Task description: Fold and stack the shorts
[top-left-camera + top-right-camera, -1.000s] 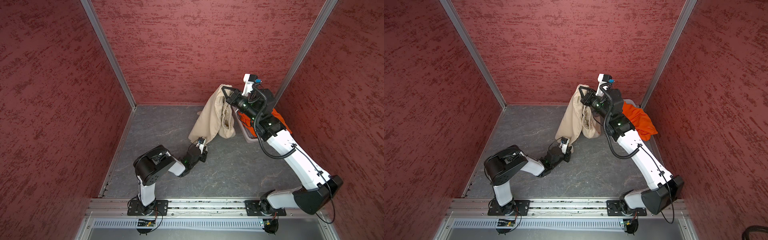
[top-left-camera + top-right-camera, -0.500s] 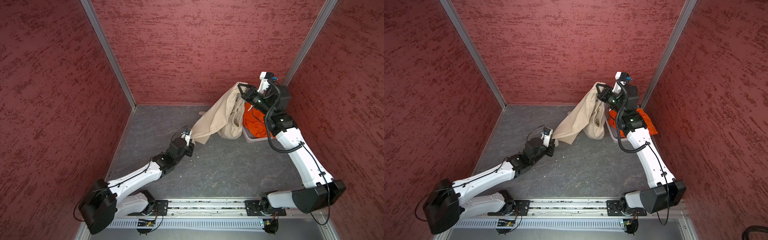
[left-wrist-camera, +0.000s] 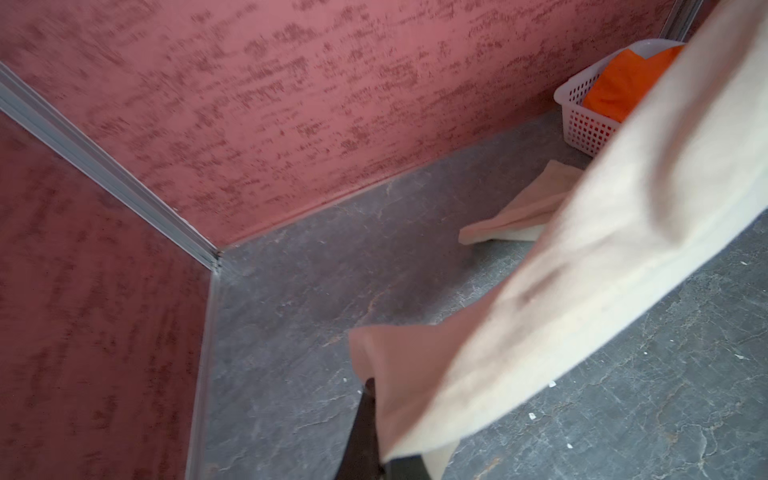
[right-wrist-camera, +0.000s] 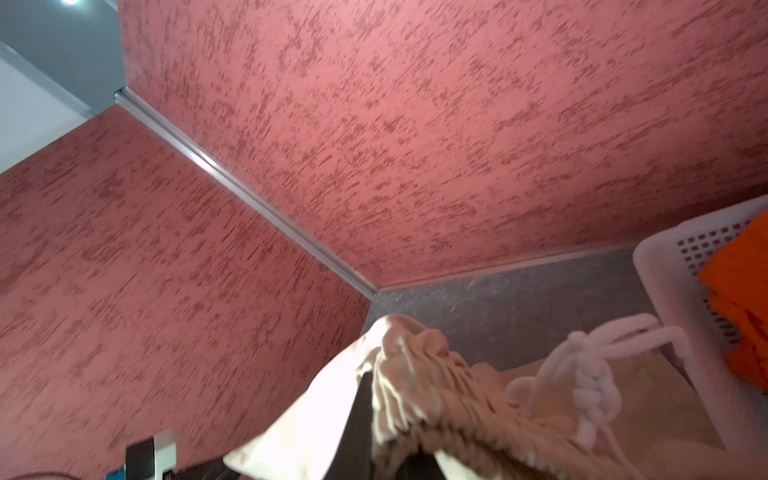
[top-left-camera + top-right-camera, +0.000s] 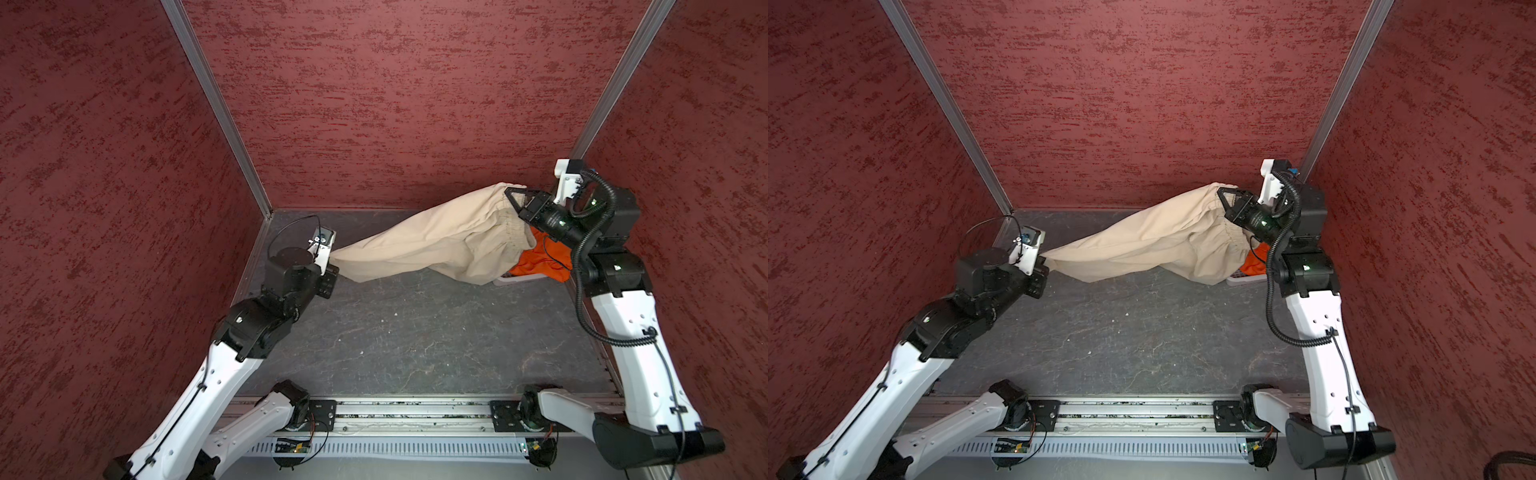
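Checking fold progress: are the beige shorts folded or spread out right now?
Spread, not folded: the beige shorts hang stretched between the left claw and the right claw.

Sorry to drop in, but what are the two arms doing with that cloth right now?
The two arms hold the beige shorts stretched between them above the table. The left gripper is shut on a leg hem, and the right gripper is shut on the gathered waistband. The orange shorts lie in the white basket at the far right corner. Nothing is folded yet.
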Motion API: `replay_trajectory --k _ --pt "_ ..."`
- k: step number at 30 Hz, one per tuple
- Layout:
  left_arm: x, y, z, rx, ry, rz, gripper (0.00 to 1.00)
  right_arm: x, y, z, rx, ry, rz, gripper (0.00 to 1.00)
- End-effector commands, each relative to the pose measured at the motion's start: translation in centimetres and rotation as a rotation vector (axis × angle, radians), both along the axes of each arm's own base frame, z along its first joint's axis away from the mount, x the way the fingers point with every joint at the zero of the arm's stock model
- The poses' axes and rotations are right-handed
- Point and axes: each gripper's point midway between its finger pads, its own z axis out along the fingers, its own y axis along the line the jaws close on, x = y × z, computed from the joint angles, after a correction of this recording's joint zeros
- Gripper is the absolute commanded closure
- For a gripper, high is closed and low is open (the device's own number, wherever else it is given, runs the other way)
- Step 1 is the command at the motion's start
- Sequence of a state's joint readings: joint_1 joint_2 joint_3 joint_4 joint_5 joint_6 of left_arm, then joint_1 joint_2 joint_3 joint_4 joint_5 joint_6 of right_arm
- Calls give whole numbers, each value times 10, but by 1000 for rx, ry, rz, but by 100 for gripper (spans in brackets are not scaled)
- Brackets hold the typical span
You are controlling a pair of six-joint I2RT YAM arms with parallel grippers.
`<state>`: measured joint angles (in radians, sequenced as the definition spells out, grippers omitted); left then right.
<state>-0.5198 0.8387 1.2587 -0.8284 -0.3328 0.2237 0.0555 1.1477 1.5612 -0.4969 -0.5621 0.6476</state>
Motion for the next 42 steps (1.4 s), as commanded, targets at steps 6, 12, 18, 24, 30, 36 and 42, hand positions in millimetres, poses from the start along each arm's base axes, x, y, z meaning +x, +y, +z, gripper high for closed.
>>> replay_trajectory --k 6,12,18,24,30,36,42 --pt "-9 42 67 215 -126 81 100 -44 12 51 -71 -51 110 100" --pt "42 38 74 155 -72 39 100 10 40 39 -73 -12 169 100" --pt "120 54 65 107 1 25 100 97 102 17 -86 21 273 100" --pt "164 77 130 148 -142 74 100 150 139 63 17 -166 314 100" --pt "117 66 176 260 -355 -3 100 136 128 40 -69 -143 297 100" --pt "69 54 61 361 -216 -120 100 119 115 -89 -84 105 327 100" --pt "30 35 -76 433 24 -221 100 81 88 -228 -11 390 280 100"
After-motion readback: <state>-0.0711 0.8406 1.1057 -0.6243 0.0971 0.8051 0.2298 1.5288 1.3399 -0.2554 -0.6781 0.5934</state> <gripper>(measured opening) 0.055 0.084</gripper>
